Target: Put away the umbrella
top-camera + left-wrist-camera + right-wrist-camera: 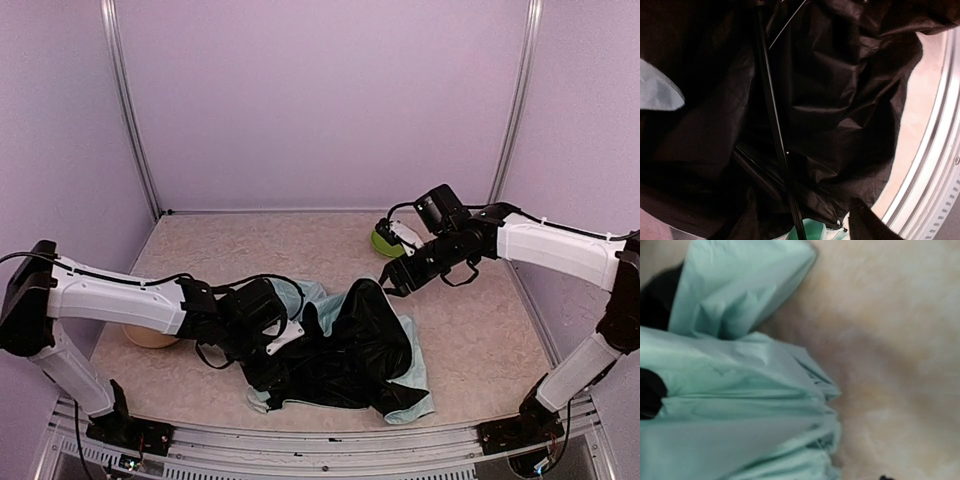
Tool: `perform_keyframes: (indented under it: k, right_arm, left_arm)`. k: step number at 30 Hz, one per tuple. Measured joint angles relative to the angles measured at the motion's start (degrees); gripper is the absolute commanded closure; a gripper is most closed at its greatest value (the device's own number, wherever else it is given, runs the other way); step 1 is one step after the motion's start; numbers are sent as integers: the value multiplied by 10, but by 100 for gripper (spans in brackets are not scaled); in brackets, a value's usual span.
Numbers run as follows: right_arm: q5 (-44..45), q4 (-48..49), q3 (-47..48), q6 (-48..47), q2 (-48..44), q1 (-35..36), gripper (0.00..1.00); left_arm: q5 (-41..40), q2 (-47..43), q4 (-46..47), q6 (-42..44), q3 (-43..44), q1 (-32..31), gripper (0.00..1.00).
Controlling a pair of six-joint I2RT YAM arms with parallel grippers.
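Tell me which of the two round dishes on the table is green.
The green one is the bowl at the far right, just behind the right arm. The other dish, half hidden under the left arm, is pale beige.

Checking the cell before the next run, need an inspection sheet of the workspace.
Surface: table, beige mottled top.
Job's things: umbrella collapsed mid-table, black lining up, mint fabric at the edges; thin shaft lies across the lining.
Clutter: green dish at the back by the right arm; tan round object under the left arm.
Grippers: left tool at the umbrella's left side, right tool at its far right edge; left partly open, right open or shut unclear.
Cables: black cables loop off both arms.
Surroundings: lilac walls, metal frame posts.
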Motion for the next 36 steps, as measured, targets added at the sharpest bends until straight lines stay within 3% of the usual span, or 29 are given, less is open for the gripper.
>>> perform_keyframes:
  k: [4, 10, 12, 13, 22, 36]
  right_arm:
    - [-23, 23, -4, 0, 50, 0, 34]
    - [-38, 62, -21, 6, 63, 0, 34]
    - [-40, 73, -30, 8, 63, 0, 34]
    - [-41, 76, -33, 9, 63, 0, 34]
    - [-53, 89, -36, 6, 54, 0, 33]
    - [-2, 78, 70, -27, -103, 12, 23]
  left_arm:
    - [5, 50, -1, 9, 7, 0, 72]
    - [18, 94, 2, 17, 17, 10, 74]
    - [18, 104, 3, 20, 26, 11, 97]
    - [16, 109, 4, 24, 31, 12, 100]
    - [-9, 96, -7, 32, 52, 15, 100]
    - [-21, -204, 83, 46, -26, 81, 100]
